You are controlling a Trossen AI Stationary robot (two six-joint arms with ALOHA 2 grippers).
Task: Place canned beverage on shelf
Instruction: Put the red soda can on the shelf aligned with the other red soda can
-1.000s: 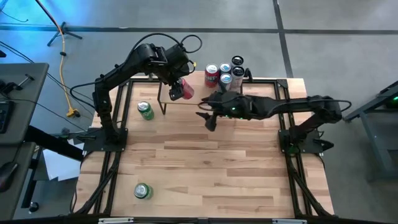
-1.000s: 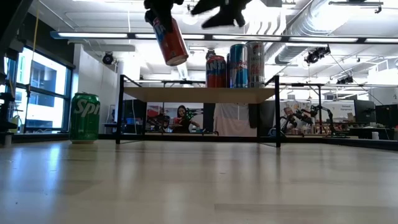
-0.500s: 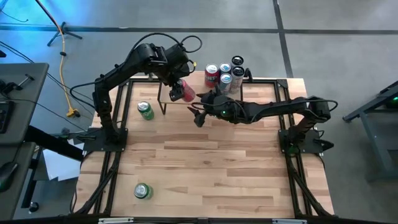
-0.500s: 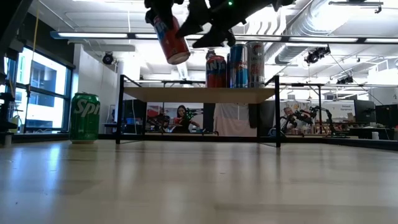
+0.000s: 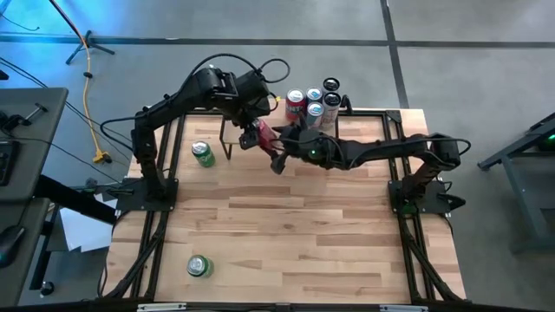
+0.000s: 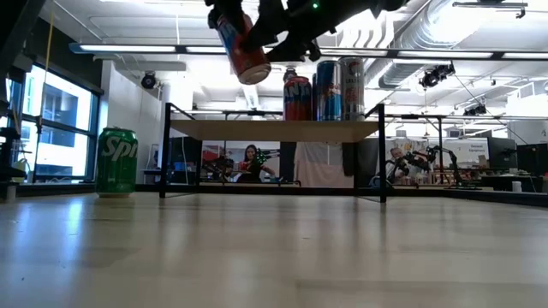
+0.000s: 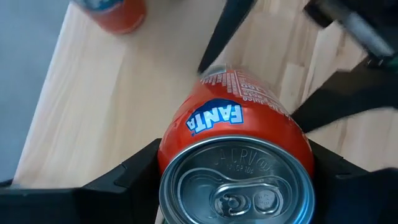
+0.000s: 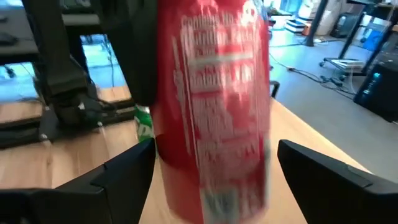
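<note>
Fanta can (image 7: 236, 149) sits in my left hand (image 5: 251, 132), clamped across its upper body near the lid and hanging tilted in the air above the near-left part of the shelf (image 6: 274, 129), clear of the board. My right hand (image 5: 276, 160) has its fingers (image 8: 336, 171) spread on either side of the can's lower body, not closed on it; I judge this to be a handover so the can can be set upright. It is a smooth, thin-walled aluminium cylinder, red-orange with a printed label and a bare silver lid with a pull tab; I expect it to be slick under hard pads and easy to dent, and if full, fairly heavy for its size, so I would grip it around the middle of the wall, squarely, with modest force. The shelf is a pale wooden board on thin black metal legs, already carrying upright cans (image 6: 324, 89) bunched at its right end, leaving free board to the left. On the light plank tabletop (image 5: 286, 234), a green can (image 5: 203, 154) stands left of the shelf and another green can (image 5: 199, 266) stands near the front edge.
</note>
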